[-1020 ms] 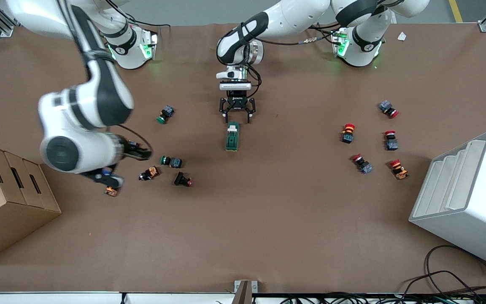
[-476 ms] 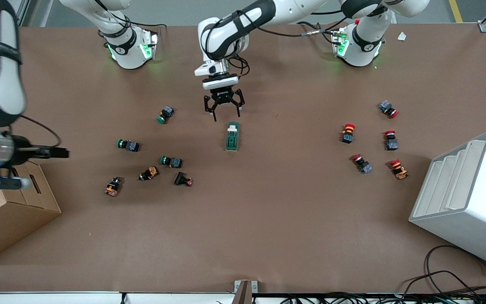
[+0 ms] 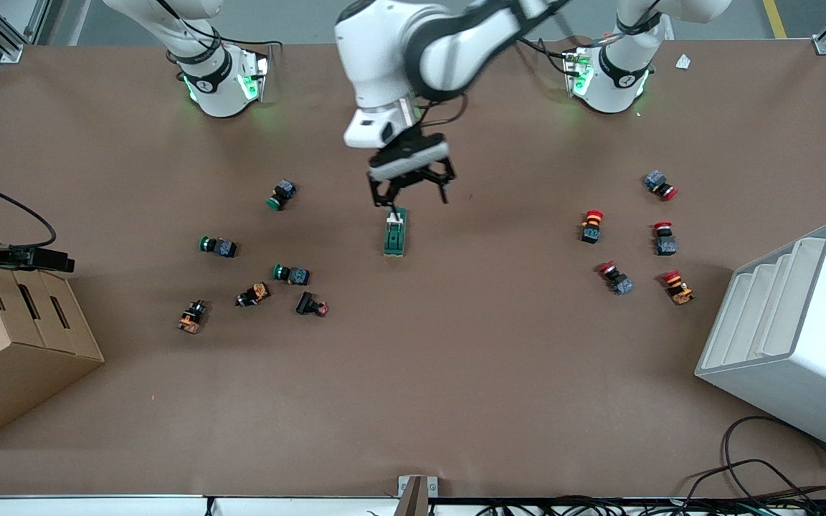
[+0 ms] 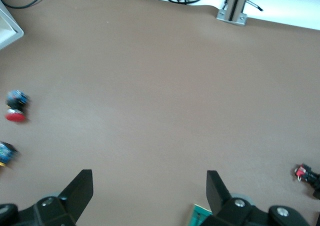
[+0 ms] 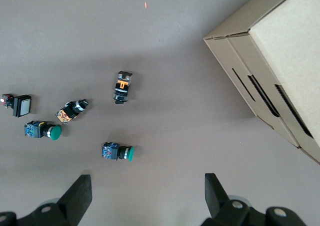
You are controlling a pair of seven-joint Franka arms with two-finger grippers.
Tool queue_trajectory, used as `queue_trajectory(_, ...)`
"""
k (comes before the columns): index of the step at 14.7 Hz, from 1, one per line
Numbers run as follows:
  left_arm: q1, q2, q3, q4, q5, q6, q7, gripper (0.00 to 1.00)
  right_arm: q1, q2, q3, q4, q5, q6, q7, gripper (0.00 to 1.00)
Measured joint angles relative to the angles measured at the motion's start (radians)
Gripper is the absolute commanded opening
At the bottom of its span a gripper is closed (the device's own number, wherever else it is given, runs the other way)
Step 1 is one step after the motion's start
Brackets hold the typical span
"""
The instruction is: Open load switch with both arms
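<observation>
The load switch (image 3: 394, 233), a dark-green block with a white lever (image 3: 396, 215) at the end nearer the robots' bases, lies mid-table. My left gripper (image 3: 410, 198) hangs open over that lever end, tilted, touching nothing. In the left wrist view the left gripper (image 4: 148, 188) is spread wide over bare table, and a teal corner of the load switch (image 4: 200, 217) shows beside one finger. My right gripper (image 5: 147, 192) is open and empty, high over the table between the cardboard box (image 5: 280, 60) and a green push button (image 5: 117, 152).
Several push buttons (image 3: 291, 274) lie scattered toward the right arm's end, and red-capped ones (image 3: 616, 278) toward the left arm's end. A cardboard box (image 3: 19, 337) and a white bin (image 3: 793, 337) stand at the table's two ends. Cables (image 3: 764, 480) lie at the front edge.
The right arm swung away from the push buttons to above the cardboard box. The left gripper drifted sideways, then came back over the switch's lever end, higher and tilted.
</observation>
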State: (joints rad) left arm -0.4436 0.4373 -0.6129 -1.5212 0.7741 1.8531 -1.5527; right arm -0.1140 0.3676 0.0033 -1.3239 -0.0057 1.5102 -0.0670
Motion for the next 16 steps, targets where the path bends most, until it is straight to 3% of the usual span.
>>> queue_trajectory(5, 0.288, -0.185, 0.002, 0.016, -0.32, -0.015, 0.489, 1.0, 0.003, -0.001, 0.014, 0.004, 0.002, -0.068, -0.001, 1.0)
queue_trajectory(9, 0.519, -0.267, 0.011, 0.017, -0.498, -0.062, 0.922, 1.0, 0.014, -0.023, 0.014, 0.003, 0.002, -0.086, -0.002, 1.0)
queue_trajectory(13, 0.5, -0.348, 0.195, 0.015, -0.636, -0.177, 1.207, 1.0, 0.111, -0.094, -0.087, -0.048, 0.002, -0.084, -0.002, 1.0)
queue_trajectory(16, 0.463, -0.412, 0.324, -0.011, -0.715, -0.242, 1.345, 1.0, 0.119, -0.158, -0.108, -0.1, 0.002, -0.084, -0.002, 1.0)
